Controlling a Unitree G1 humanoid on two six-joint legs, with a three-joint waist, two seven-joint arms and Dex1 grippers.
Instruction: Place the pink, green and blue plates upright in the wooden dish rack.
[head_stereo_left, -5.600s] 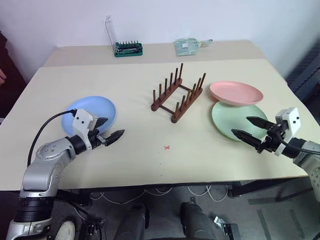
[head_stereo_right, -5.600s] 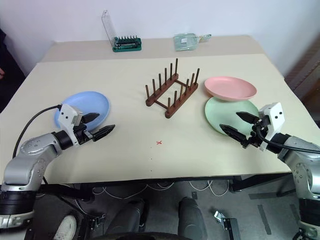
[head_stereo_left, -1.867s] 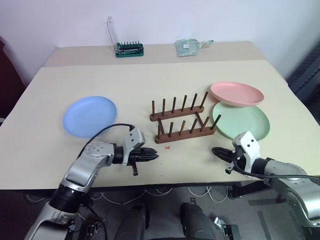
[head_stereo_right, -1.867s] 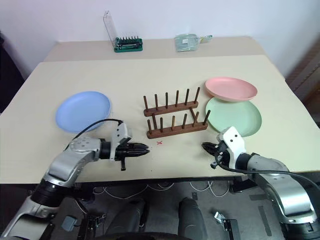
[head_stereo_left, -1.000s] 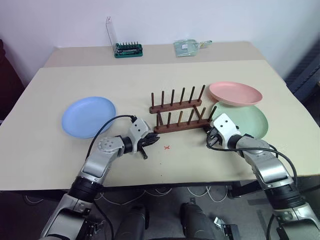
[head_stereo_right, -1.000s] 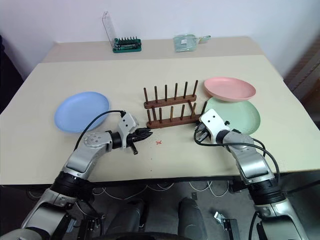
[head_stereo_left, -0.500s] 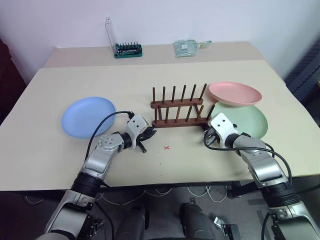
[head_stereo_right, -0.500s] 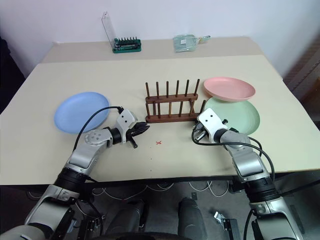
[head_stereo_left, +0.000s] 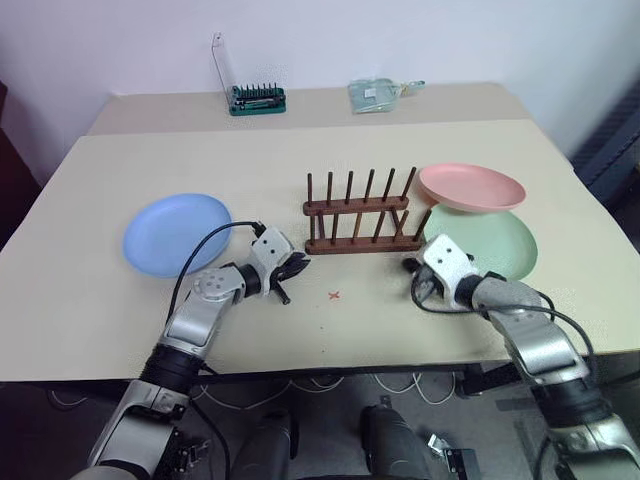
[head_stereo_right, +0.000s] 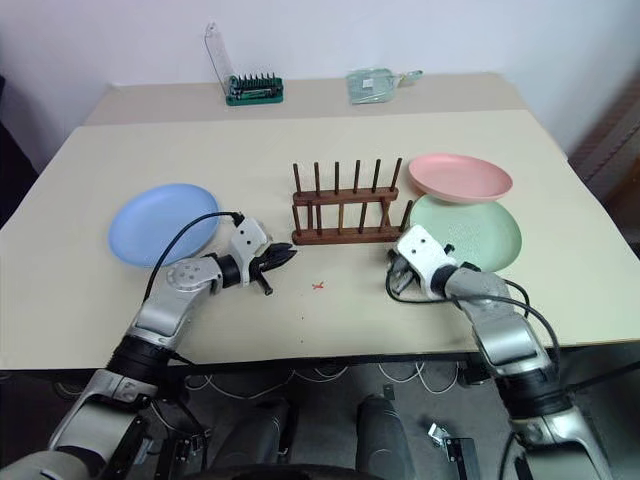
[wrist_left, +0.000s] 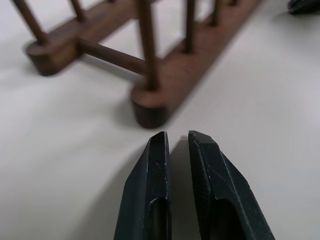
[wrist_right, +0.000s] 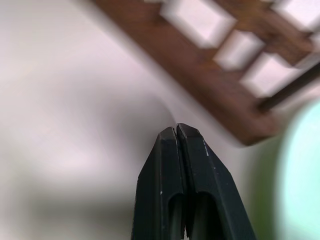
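Beige tabletop (head_stereo_left: 300, 150) against a white wall: I see the wooden dish rack (head_stereo_left: 362, 216) standing empty at the table's centre, its two peg rows running across my view. My left gripper (head_stereo_left: 297, 266) sits low over the table just off the rack's left end, its black fingers (wrist_left: 150, 195) nearly pressed together with only a thin slit between them and nothing held. My right gripper (head_stereo_right: 392, 262) lies near the rack's right end, beside the near edge of the green plate (head_stereo_left: 495, 245), its fingers pressed fully together and empty. All three plates lie flat on the table: the blue plate (head_stereo_left: 176, 232) well to the left of the rack, the green plate to its right, and the pink plate (head_stereo_left: 471, 186) just behind the green one, its rim overlapping the green one's far edge. A green bit holder (head_stereo_left: 257, 98) with a raised clear lid and a clear packet (head_stereo_left: 378, 93) rest at the far edge.
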